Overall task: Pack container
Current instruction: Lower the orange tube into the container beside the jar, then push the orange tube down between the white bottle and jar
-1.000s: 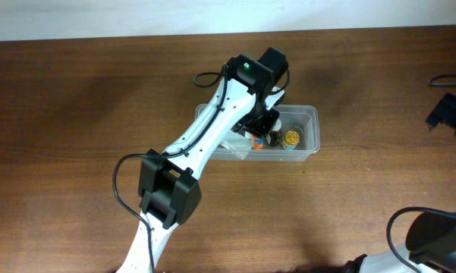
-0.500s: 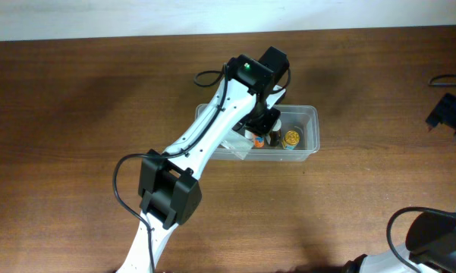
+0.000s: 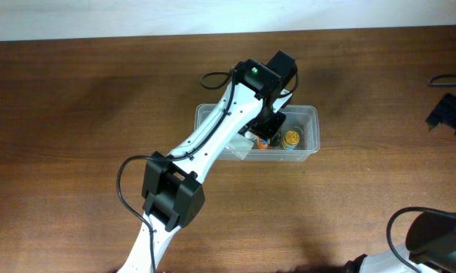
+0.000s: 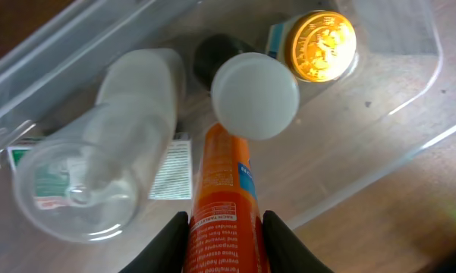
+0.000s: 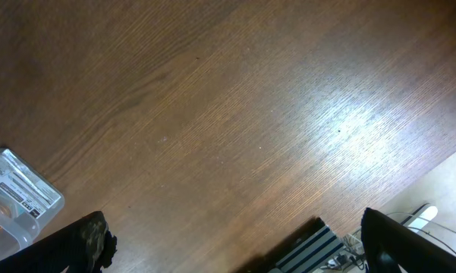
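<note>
The container (image 3: 312,114) is a clear rectangular tub at the table's centre. My left gripper (image 3: 264,130) reaches down into it, shut on an orange bottle (image 4: 226,197) with an orange cap (image 4: 256,95). The black fingers (image 4: 171,243) press both sides of the bottle's body. The bottle hangs over the tub's floor, cap pointing up. Inside the tub stand a gold-lidded jar (image 4: 321,45), a clear-capped bottle (image 4: 99,167) and a dark bottle with a white cap (image 4: 212,57). My right gripper (image 5: 235,250) stands open over bare wood, far to the right (image 3: 449,114).
A white-and-green box (image 4: 174,163) lies under the clear-capped bottle in the tub. In the right wrist view a small labelled pack (image 5: 15,197) sits at the left edge, and the table edge with cables (image 5: 410,220) shows at bottom right.
My left arm has shifted a little to the right over the container, carrying the orange bottle with it. The right arm has not moved.
</note>
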